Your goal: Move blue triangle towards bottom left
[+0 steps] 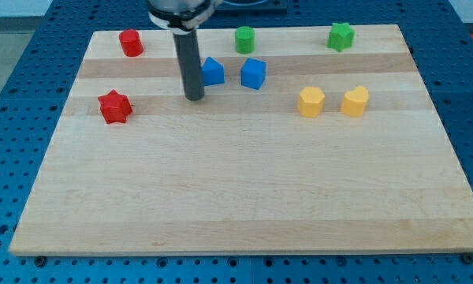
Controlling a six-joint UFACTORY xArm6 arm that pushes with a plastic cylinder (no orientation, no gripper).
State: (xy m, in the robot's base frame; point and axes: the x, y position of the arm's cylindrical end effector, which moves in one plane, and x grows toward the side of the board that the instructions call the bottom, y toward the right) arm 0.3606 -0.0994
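The blue triangle (212, 72) lies on the wooden board (244, 189) in the upper middle, partly hidden on its left side by my rod. My tip (194, 98) rests on the board just left of and slightly below the blue triangle, close to it or touching; I cannot tell which. A blue cube (253, 73) sits a short way to the triangle's right.
A red star (114, 106) lies at the left, a red block (131, 42) at the top left. A green cylinder (244, 39) and a green star (340, 36) sit along the top. A yellow hexagon (310, 102) and a yellow block (355, 102) lie at the right.
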